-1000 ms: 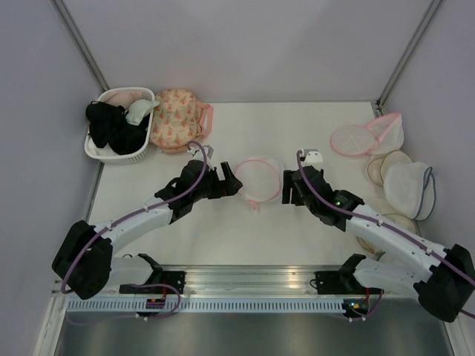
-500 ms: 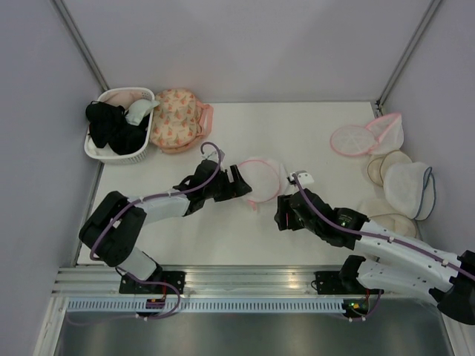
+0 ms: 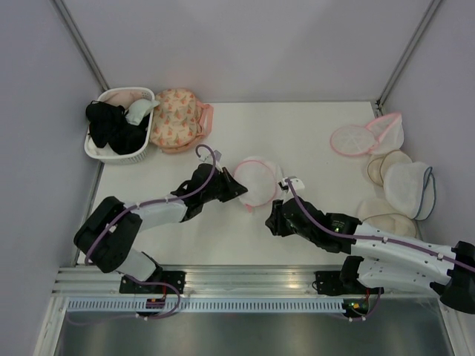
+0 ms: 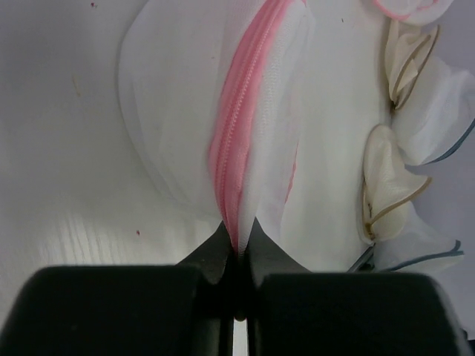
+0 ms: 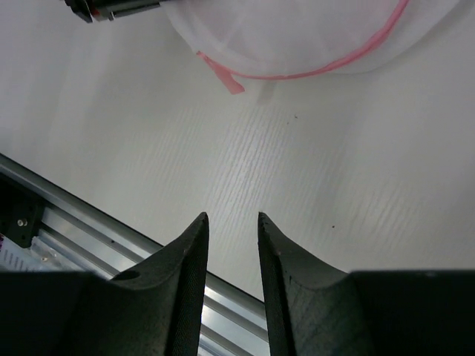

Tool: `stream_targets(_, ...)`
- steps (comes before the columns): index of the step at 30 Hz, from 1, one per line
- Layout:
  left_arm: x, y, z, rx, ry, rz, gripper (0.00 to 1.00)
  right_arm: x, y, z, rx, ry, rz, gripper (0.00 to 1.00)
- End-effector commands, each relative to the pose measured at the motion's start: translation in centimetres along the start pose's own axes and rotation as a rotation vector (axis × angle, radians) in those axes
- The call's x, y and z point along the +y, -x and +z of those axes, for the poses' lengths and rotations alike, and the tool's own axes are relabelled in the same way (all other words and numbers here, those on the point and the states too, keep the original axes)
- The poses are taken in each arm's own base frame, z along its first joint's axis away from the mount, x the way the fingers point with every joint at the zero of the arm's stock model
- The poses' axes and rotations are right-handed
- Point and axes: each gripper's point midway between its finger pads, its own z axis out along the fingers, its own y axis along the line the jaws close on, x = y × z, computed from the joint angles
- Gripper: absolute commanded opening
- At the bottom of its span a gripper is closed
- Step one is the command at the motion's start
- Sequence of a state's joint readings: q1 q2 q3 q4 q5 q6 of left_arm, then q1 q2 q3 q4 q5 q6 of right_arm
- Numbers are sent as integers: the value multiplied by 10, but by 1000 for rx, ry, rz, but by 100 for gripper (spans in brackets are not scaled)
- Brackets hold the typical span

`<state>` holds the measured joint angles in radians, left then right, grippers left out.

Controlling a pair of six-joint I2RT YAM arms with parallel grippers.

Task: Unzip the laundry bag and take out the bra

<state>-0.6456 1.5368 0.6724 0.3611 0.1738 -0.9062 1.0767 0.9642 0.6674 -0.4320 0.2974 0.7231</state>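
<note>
While the left tool (image 4: 237,245) is pinched tight on the near edge of the laundry bag (image 3: 258,180), its two fingers meet on the pink zipper (image 4: 239,133), which runs straight away from the tips up the fold of the bag and looks closed along the stretch in view. The bag lies near the middle of the worktop (image 3: 312,122), a white mesh dome with a pink rim, and a short pink tab (image 5: 223,76) sticks out from that rim on the side nearest the arms. The bra cannot be made out through the mesh in any view. The right tool (image 5: 231,219) hangs over bare worktop on the near side of the bag, apart from it, its fingers parted by a narrow gap and holding nothing. At the far left corner a white basket (image 3: 95,154) holds black garments (image 3: 111,130) and a small pale item (image 3: 138,111), and a peach floral-print bag (image 3: 174,119) rests against the basket's right side. Along the right edge lie two pink-rimmed mesh bags (image 3: 356,139) and, nearer the arms, a white blue-trimmed bag (image 3: 412,189).
</note>
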Motion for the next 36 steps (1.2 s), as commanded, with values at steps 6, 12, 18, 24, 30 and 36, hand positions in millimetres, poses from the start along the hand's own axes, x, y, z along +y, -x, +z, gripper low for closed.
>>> stream_targets(6,-17,7,-59,-270,36,-330,2,51,20,2,-105,190,178,39)
stream_targets(12,-37,0,-75,-255,-60,-520,2,66,12,7,-104,277,188,41)
stream_targets(18,-38,-5,-76,-239,-70,-579,2,75,18,4,-146,344,205,43)
stream_targets(24,-44,-10,-79,-201,-106,-618,2,77,14,8,-157,376,178,46)
stream_targets(30,-53,-17,-83,-148,-155,-674,2,75,7,27,-171,362,131,48)
stream_targets(36,-56,-19,-88,-136,-167,-682,2,76,9,37,-195,353,113,48)
